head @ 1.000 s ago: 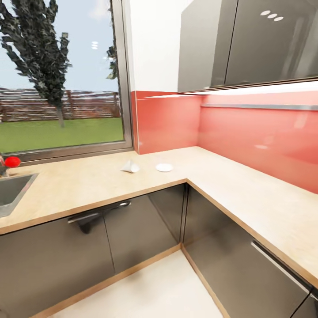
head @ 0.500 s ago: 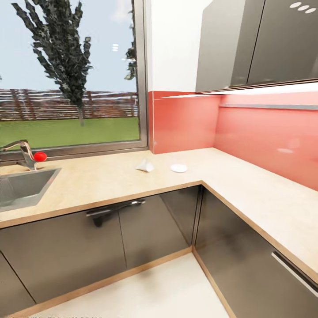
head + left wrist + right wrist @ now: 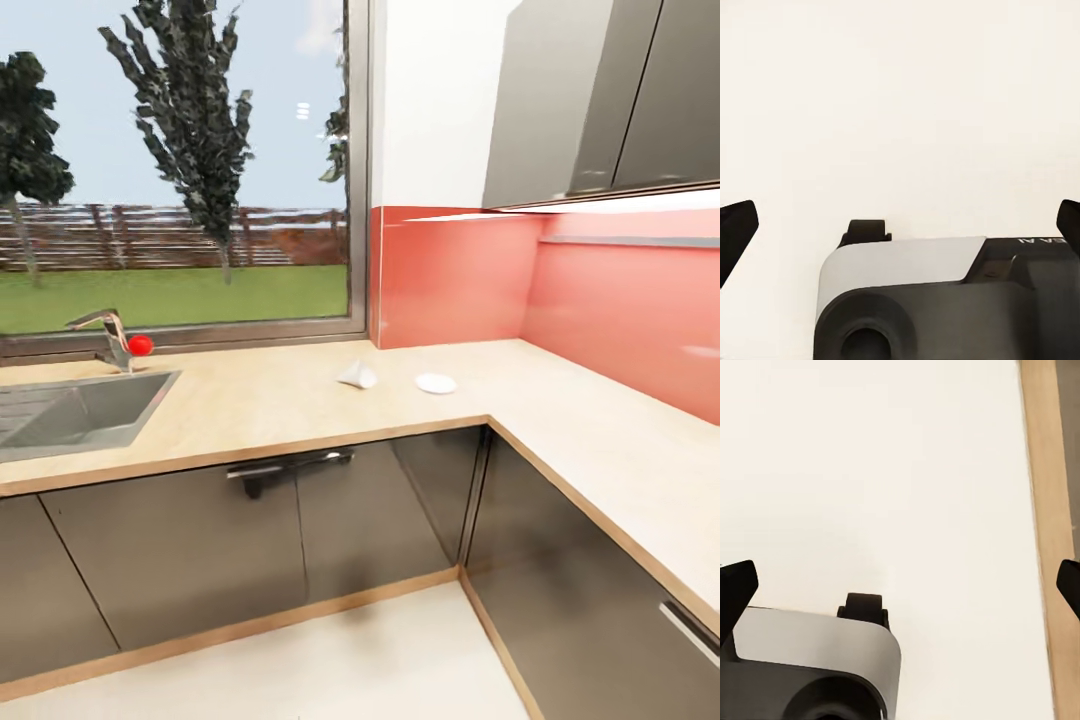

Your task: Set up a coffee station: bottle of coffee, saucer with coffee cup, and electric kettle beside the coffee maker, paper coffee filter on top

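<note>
Head view: white folded paper coffee filter [image 3: 357, 376]

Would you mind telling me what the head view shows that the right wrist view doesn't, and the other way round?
Head view: the countertop with the paper coffee filter beside the saucer, plus a sink, tap and window.

Right wrist view: the right gripper with fingertips wide apart, above the robot's base.

Both: pale floor with a wood-coloured plinth strip.

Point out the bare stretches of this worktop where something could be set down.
Free: the tan wood-grain worktop between the steel sink and the small white folded paper filter, and the whole run along the red backsplash. Only filter and round white saucer occupy the corner.
</note>
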